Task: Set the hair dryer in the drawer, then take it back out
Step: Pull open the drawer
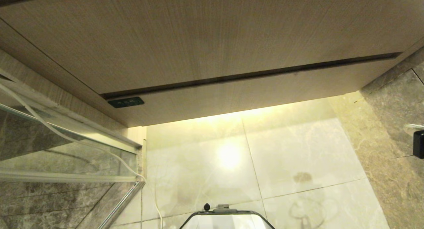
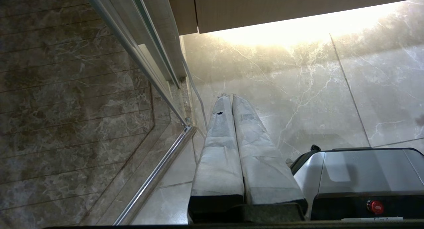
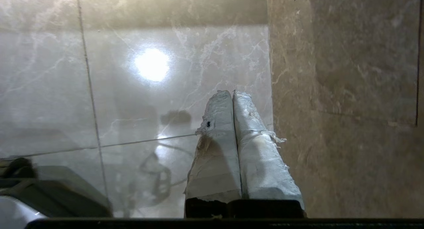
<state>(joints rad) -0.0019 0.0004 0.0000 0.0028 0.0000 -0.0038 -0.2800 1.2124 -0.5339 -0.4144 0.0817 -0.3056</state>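
Observation:
The drawer [image 1: 251, 93] shows in the head view as a low, flat wood-grain front under a dark gap, and it is pushed in. The hair dryer is out of view. My left gripper [image 2: 231, 97] hangs shut over the pale floor tiles, beside a glass door's metal frame, with nothing between its taped fingers [image 2: 217, 136]. In the right wrist view my right gripper [image 3: 233, 93] is also shut and empty. It points down at the glossy floor close to a brown stone wall [image 3: 347, 89]. Only the tip of my right gripper appears in the head view, at the right edge.
A taller wood-grain panel [image 1: 198, 33] sits above the drawer. At the left stands a glass door [image 1: 66, 146] with a white cord [image 1: 49, 129] running down it. A stone wall is at the right. My base [image 1: 227, 219] is over the tiles.

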